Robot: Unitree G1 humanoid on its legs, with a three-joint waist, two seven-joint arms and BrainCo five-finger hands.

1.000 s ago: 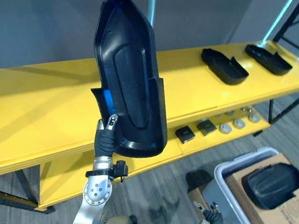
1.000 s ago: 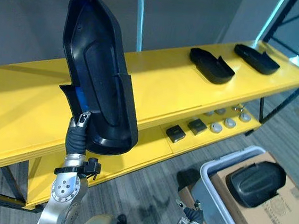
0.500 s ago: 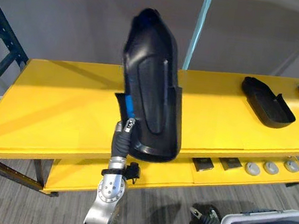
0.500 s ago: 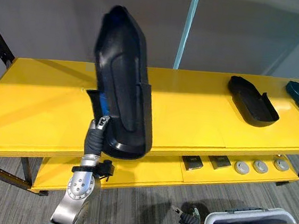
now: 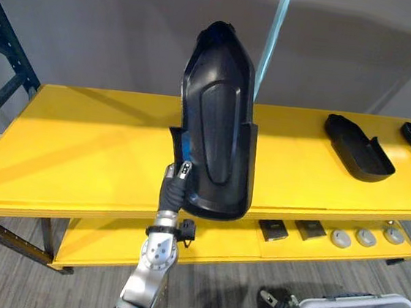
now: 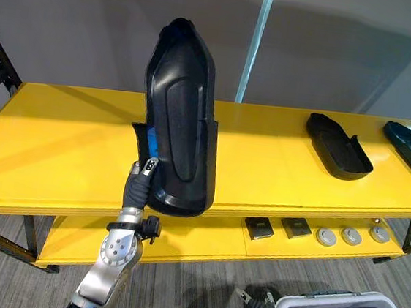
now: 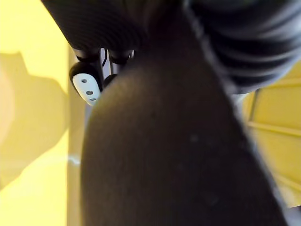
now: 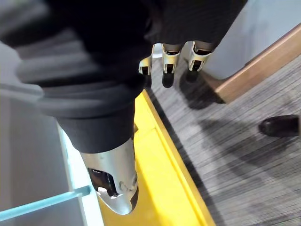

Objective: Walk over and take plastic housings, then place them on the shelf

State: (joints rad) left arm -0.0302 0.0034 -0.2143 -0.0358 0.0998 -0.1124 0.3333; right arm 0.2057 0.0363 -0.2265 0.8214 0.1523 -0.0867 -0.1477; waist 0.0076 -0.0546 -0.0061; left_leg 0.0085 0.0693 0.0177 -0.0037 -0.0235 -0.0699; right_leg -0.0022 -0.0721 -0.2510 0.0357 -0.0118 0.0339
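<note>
The left hand (image 5: 171, 189) is clenched on the lower edge of a black housing (image 5: 219, 126), held upright before the yellow shelf (image 5: 80, 155). Two other housings (image 5: 358, 148) lie there. The right hand (image 8: 170, 52) hangs slack, low.

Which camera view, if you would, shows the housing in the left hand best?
The left eye view: the housing stands whole and upright in the left hand, before the yellow shelf. The right eye view matches it; the left wrist view gives a close dark surface.
</note>
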